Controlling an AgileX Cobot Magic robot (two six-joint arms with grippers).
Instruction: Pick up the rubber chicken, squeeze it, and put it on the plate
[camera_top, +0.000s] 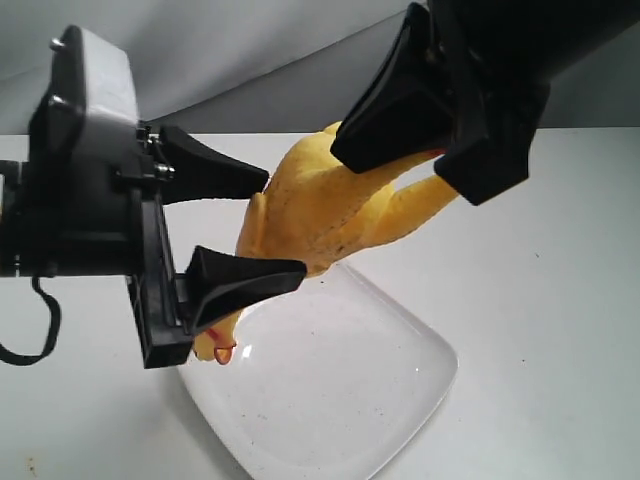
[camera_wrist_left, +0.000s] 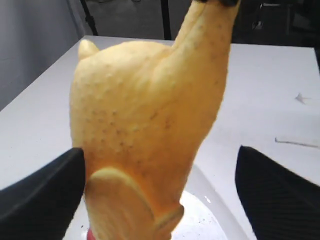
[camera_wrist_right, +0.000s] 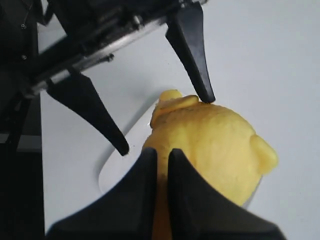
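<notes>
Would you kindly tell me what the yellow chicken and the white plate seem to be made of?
The rubber chicken looks like soft moulded rubber or vinyl, matte: pimpled yellow skin, no glare. The plate seems glazed ceramic, perhaps hard plastic: smooth, glossy white with a bright sheen along its rim.

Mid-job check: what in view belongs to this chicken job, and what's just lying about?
Job: rubber chicken, plate, right end effector gripping it, left end effector open around it.
Lying about: small white scrap and thin dark strip on the table.
</notes>
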